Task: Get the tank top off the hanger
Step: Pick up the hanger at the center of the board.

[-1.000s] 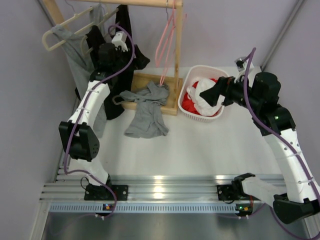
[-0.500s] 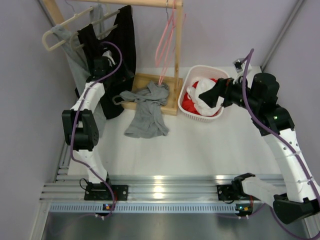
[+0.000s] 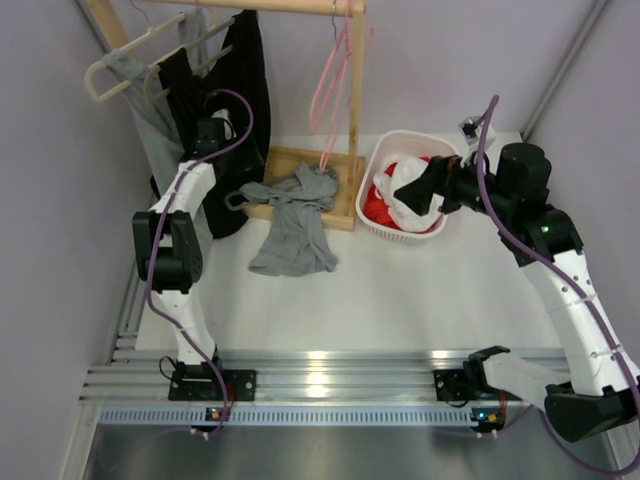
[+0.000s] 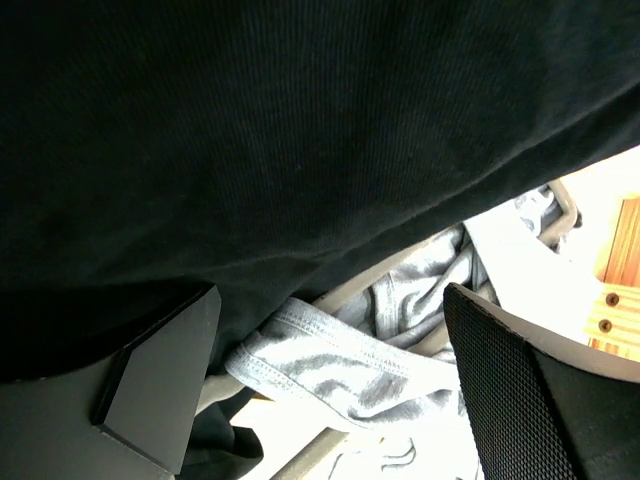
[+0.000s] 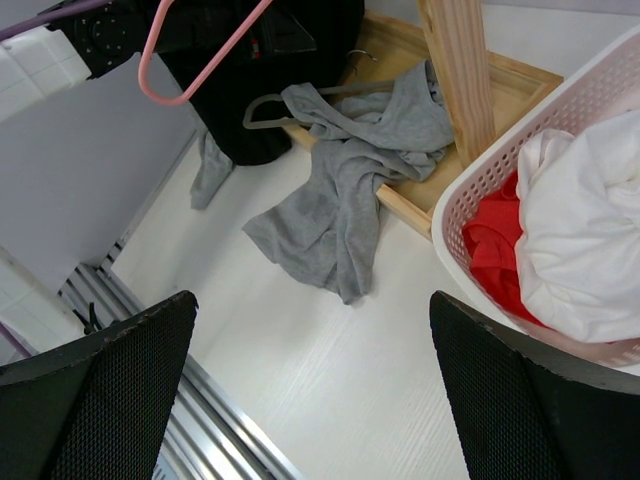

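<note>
Black tank top (image 3: 250, 80) hangs from the wooden rail (image 3: 300, 6) at back left, well off the table. Left gripper (image 4: 330, 300) has its jaws spread wide and sits up against the black fabric, which drapes across the top of the left wrist view. Nothing is pinched between the fingers (image 4: 160, 385); a grey top (image 4: 350, 355) shows beyond the gap. Right gripper (image 5: 312, 300) is also wide open and empty, hovering beside the white basket (image 5: 560, 110).

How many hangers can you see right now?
4. Cream hanger and black top's hanger on the rail's left, pink hanger bare at right, grey hanger lying on the base. Others may be hidden.
</note>
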Available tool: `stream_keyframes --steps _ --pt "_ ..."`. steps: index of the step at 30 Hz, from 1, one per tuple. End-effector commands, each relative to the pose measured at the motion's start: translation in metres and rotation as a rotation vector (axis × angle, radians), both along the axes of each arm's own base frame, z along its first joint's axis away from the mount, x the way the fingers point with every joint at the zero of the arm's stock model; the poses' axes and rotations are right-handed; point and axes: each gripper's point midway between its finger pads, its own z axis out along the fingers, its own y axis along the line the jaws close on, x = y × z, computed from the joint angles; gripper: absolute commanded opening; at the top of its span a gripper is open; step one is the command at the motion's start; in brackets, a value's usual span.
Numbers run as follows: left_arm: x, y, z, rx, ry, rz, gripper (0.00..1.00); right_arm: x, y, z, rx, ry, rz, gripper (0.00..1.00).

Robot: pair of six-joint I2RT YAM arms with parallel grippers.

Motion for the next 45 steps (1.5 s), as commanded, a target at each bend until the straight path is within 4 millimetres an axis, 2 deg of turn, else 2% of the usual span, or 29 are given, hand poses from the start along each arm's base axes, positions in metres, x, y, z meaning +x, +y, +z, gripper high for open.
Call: stream_keyframes --steps 1,7,9,10,11,17,25,26,30,33,35,40,42,43,45 --pt "-0.022 -0.002 -0.026 -0.022 0.106 -0.009 0.97 -0.001 0.006 0.012 0.018 -0.052 0.036 0.97" --pt "-0.047 -0.007 -0.061 -0.057 0.226 0.013 0.96 -0.002 0.008 0.008 0.022 -0.042 0.048 0.98" --pt "-0.055 -0.009 -0.061 -0.042 0.233 0.010 0.96 -0.003 0.007 0.007 0.020 -0.043 0.047 0.97" --pt "-0.063 -0.008 -0.068 -0.035 0.254 0.014 0.96 -0.003 0.007 0.006 0.021 -0.040 0.049 0.98" --pt "-0.066 -0.007 -0.065 -0.034 0.250 0.022 0.96 -0.003 0.008 0.006 0.020 -0.041 0.050 0.97" --pt "-0.088 -0.019 -0.075 -0.003 0.284 0.011 0.97 -0.006 0.012 0.002 0.033 -0.024 0.073 0.97" --pt "-0.095 -0.028 -0.108 0.033 0.353 0.016 0.97 -0.014 0.010 0.006 0.044 -0.033 0.077 0.97" --pt "-0.095 -0.028 -0.117 0.037 0.373 0.017 0.97 -0.014 0.010 0.006 0.044 -0.035 0.077 0.97" --pt "-0.087 -0.018 -0.122 0.076 0.356 0.068 0.98 -0.017 0.009 0.007 0.049 -0.035 0.074 0.97" --pt "-0.086 -0.031 -0.122 0.031 0.360 0.016 0.95 -0.017 0.009 0.007 0.047 -0.040 0.072 0.97" --pt "-0.090 -0.041 -0.123 0.021 0.366 -0.018 0.88 -0.016 0.009 0.007 0.048 -0.037 0.070 0.97" --pt "-0.105 -0.063 -0.125 0.036 0.379 -0.075 0.83 -0.014 0.010 0.006 0.052 -0.027 0.074 0.97" --pt "-0.109 -0.067 -0.132 0.050 0.393 -0.085 0.85 -0.014 0.010 0.004 0.051 -0.023 0.073 0.97" --pt "-0.111 -0.065 -0.144 0.062 0.417 -0.081 0.87 -0.014 0.010 0.004 0.050 -0.024 0.071 0.97" --pt "-0.109 -0.062 -0.154 0.081 0.434 -0.072 0.86 -0.015 0.010 0.005 0.052 -0.024 0.072 0.97"
